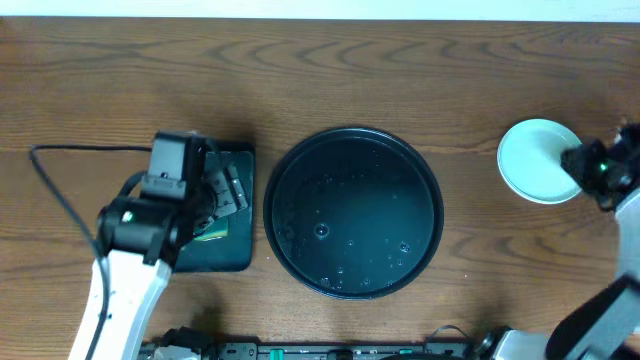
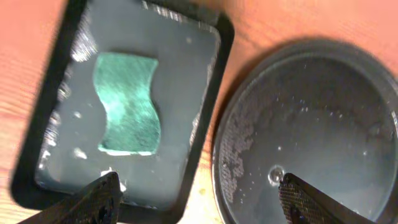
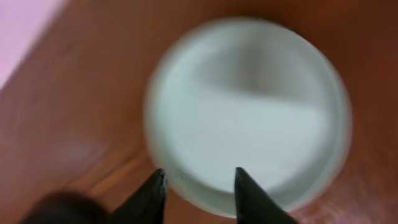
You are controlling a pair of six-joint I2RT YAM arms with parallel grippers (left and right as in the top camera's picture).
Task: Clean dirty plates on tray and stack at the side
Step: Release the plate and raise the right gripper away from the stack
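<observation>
**Right arm.** The right fingers point(image 3: 152, 199) are slightly parted and poised over the near rim of the pale plate point(image 3: 249, 106). The plate lies flat on the desk point(image 1: 400, 70), well to the right of the round black tray point(image 1: 370, 180).

**Left arm.** The left fingers point(image 2: 93, 202) are spread wide. Beyond them are the rectangular tray point(image 2: 199, 74) and its green sponge point(image 2: 127, 102).

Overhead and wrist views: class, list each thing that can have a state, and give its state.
Tray, wet, no plates on it.
Plate, on the table, no smears showing.
Sponge, lying in the small tray.
Left gripper, open.
Right gripper, at the plate's rim, grip unclear.
</observation>
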